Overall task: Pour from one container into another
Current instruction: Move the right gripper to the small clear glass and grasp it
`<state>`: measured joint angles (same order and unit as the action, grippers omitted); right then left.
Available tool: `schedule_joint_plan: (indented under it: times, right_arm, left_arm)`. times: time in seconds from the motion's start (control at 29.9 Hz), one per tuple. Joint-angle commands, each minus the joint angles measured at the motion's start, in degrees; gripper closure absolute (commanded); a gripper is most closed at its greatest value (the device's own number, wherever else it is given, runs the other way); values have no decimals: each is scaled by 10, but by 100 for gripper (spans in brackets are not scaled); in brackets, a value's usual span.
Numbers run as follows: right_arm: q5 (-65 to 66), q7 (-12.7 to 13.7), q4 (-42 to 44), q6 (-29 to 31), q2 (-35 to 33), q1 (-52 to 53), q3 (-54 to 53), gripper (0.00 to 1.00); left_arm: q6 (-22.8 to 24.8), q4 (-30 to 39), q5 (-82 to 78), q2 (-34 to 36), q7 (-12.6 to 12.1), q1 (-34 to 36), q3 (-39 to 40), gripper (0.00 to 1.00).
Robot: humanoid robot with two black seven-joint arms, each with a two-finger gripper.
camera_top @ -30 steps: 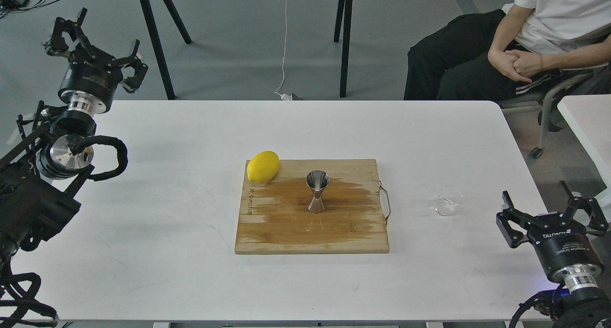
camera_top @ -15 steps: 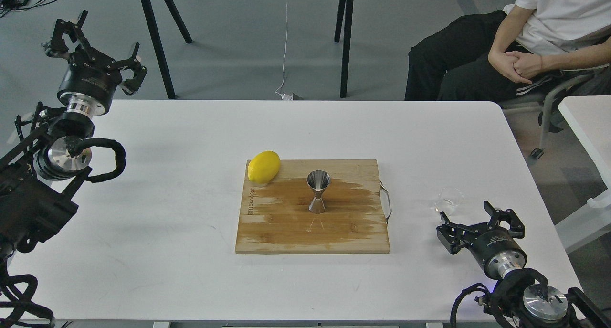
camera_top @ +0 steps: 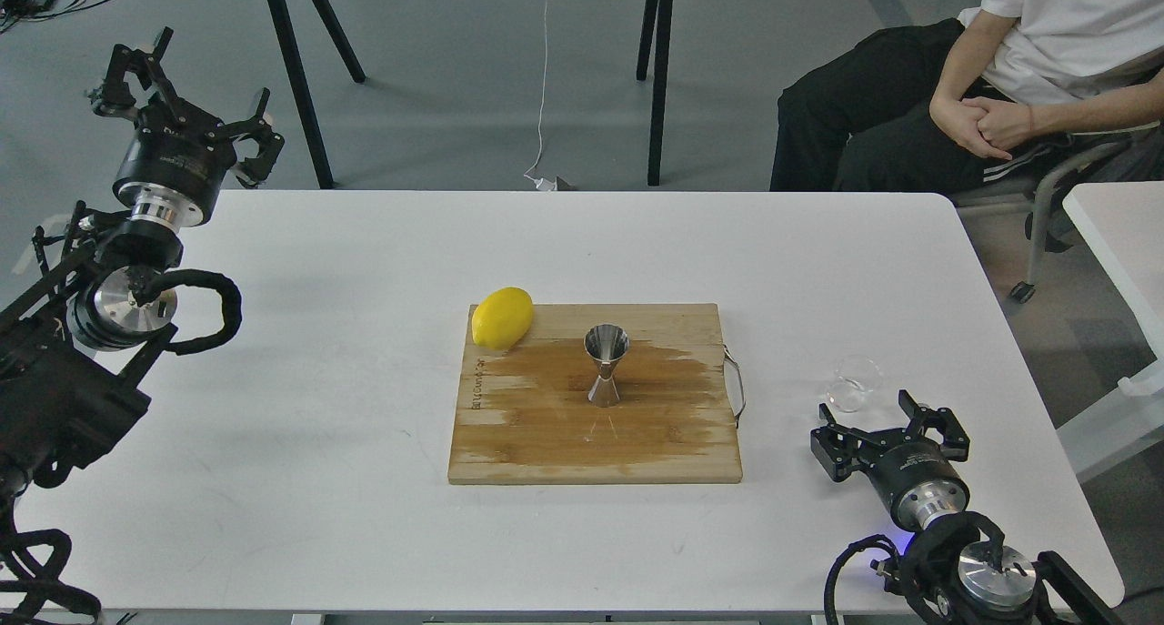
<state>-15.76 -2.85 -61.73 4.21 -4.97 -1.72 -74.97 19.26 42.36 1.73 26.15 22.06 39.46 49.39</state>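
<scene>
Right tool [camera_top: 887, 431] has swung in leftward since a second ago, fingers spread and empty, now just short of the glass cup [camera_top: 853, 383] standing ahead on the surface [camera_top: 318, 407] right of the jigger [camera_top: 605, 365]; left tool [camera_top: 177, 93] open, far off.

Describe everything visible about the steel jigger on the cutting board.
The jigger is small, shiny stainless steel, hourglass-shaped: two cones joined at a narrow waist. It stands upright with its open mouth facing up, near the middle of the wooden cutting board, on the board's darker, wet-looking patch. Only the board touches it; the lemon lies apart at the far left corner. Whether it holds liquid cannot be told.
</scene>
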Motion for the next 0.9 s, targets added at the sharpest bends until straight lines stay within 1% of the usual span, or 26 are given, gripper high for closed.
schedule_joint_plan:
  times: [0.0,0.3,0.43,0.6,0.77,0.87]
  right_arm:
    - [-1,-1,38,2,8,22,-3,2]
    - [-2,1,42,3,14,34,-3,11]
    - [-2,2,44,3,14,41,-3,26]
    - [-2,2,70,4,14,60,-4,28]
    - [-2,3,75,18,14,65,-2,36]
    - [-2,4,74,19,15,65,-1,45]
  left_arm:
    - [0,0,-1,0,0,0,0,0]
    - [0,0,-1,-1,0,0,-1,0]
    - [0,0,0,0,2,0,-1,0]
    - [0,0,-1,8,3,-2,-1,0]
    - [0,0,-1,13,3,0,-1,0]
    - [0,0,-1,13,3,0,0,0]
